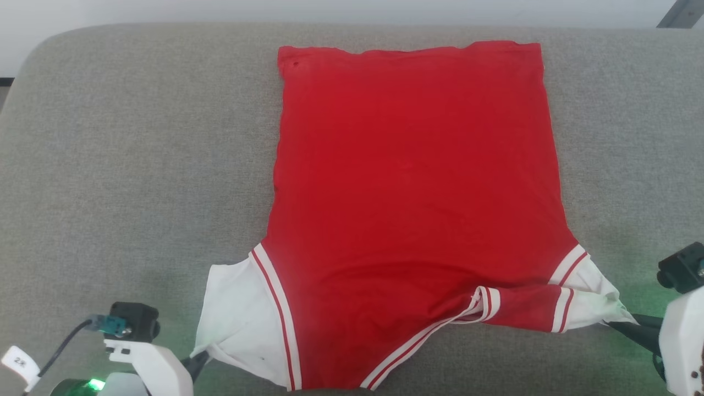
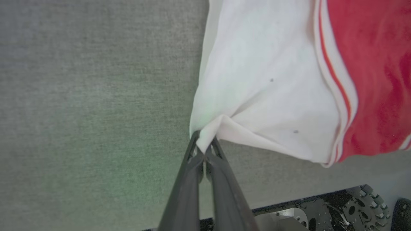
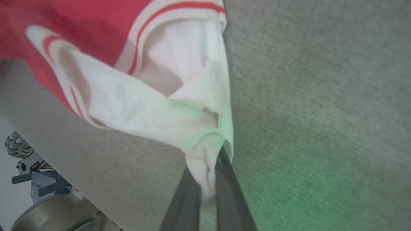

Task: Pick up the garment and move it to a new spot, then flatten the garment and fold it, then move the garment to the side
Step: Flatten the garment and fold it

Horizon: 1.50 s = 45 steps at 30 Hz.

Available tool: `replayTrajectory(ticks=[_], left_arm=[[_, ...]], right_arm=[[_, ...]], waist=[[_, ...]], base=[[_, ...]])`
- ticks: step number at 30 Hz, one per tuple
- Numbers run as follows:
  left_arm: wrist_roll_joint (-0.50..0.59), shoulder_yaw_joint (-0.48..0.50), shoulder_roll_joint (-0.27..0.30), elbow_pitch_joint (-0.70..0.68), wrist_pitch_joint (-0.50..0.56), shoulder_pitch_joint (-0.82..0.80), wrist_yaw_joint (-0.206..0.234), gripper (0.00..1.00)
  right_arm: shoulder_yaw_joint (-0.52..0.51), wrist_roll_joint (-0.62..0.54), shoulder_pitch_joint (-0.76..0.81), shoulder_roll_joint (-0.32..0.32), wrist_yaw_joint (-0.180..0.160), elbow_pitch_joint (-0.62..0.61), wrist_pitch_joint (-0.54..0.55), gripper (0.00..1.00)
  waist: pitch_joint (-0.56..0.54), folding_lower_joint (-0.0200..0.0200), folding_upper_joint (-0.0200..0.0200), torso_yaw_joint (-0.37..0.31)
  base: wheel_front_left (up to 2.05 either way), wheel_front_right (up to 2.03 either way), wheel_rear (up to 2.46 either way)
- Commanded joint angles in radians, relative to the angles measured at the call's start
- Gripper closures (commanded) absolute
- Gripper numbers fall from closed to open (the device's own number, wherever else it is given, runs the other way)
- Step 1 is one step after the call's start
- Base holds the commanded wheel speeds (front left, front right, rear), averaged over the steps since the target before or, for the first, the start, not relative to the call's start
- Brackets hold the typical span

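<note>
The red garment [image 1: 412, 181] lies spread on the grey cushion with its plain red back up, hem far from me, white sleeves near me. My left gripper [image 1: 199, 358] is shut on the corner of the left white sleeve [image 2: 263, 80], pinched at its fingertips [image 2: 205, 148]. My right gripper [image 1: 619, 325] is shut on the tip of the right white sleeve [image 3: 154, 106], the cloth bunched between its fingers [image 3: 205, 179]. The collar trim [image 1: 434, 330] is folded over near the front edge. Lettering is hidden underneath.
The grey fabric cushion [image 1: 137, 165] stretches wide to both sides of the shirt. Its front edge runs just below the sleeves, with the robot's base [image 2: 337, 211] beyond it. A white wall strip [image 1: 165, 11] lies behind the cushion.
</note>
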Motion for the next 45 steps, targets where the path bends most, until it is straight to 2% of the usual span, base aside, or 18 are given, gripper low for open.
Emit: replayTrajectory(ticks=[1,2,3,4,7,14,18,24,29,33,45], left_arm=[[0.008,-0.001,0.000,0.001,-0.004,-0.005,0.003,1.00],[0.010,-0.004,-0.010,0.003,-0.010,-0.014,-0.002,1.00],[0.012,-0.007,-0.019,0.006,-0.012,-0.022,-0.004,1.00],[0.020,-0.013,-0.023,0.010,-0.010,-0.028,-0.008,1.00],[0.021,-0.017,-0.039,0.016,-0.018,-0.046,-0.017,1.00],[0.031,-0.023,-0.056,0.017,-0.030,-0.064,-0.017,1.00],[0.032,-0.030,-0.069,0.012,-0.035,-0.079,-0.024,1.00],[0.054,-0.054,-0.102,0.019,-0.030,-0.137,-0.046,1.00],[0.082,-0.087,-0.144,0.041,-0.025,-0.204,-0.075,1.00],[0.097,-0.112,-0.185,0.066,-0.032,-0.253,-0.102,1.00],[0.124,-0.168,-0.293,0.170,-0.067,-0.356,-0.178,1.00]], right_arm=[[0.009,-0.007,0.026,0.017,-0.002,0.019,0.009,1.00],[0.002,-0.015,0.028,0.035,-0.002,0.039,0.010,0.81],[-0.002,-0.032,0.028,0.049,-0.003,0.056,0.020,0.53],[-0.008,-0.037,0.029,0.065,-0.003,0.071,0.026,0.00],[-0.043,-0.055,0.027,0.088,-0.008,0.082,0.038,0.00],[-0.227,-0.085,0.004,0.050,-0.002,0.011,0.036,0.00],[-0.356,-0.154,-0.044,0.093,-0.001,-0.006,0.039,0.00],[-0.469,-0.288,-0.183,0.197,-0.001,0.040,0.111,0.00],[-0.526,-0.381,-0.342,0.280,-0.002,0.163,0.161,0.00],[-0.550,-0.448,-0.467,0.317,-0.002,0.295,0.197,0.00],[-0.567,-0.518,-0.720,0.359,-0.002,0.643,0.311,0.00]], waist=[[0.002,0.0000,-0.0002,0.000],[0.004,0.0000,-0.0002,0.000],[0.006,0.0000,-0.0002,0.001],[0.007,0.0000,-0.0002,0.002],[0.009,0.0000,-0.0002,0.007],[0.017,0.0000,-0.0002,0.016],[0.037,0.0000,-0.0002,0.027],[0.081,0.0000,-0.0002,0.075],[0.121,0.0000,-0.0002,0.135],[0.156,0.0000,-0.0002,0.182],[0.256,0.0000,-0.0002,0.295]], base=[[0.00,0.00,0.00],[0.00,0.00,0.00],[0.00,0.00,0.00],[0.00,0.00,0.00],[0.00,0.00,0.00],[0.00,0.00,0.00],[0.00,0.00,0.00],[0.00,0.00,0.00],[0.00,0.00,0.00],[0.00,0.00,0.00],[0.00,0.00,0.00]])
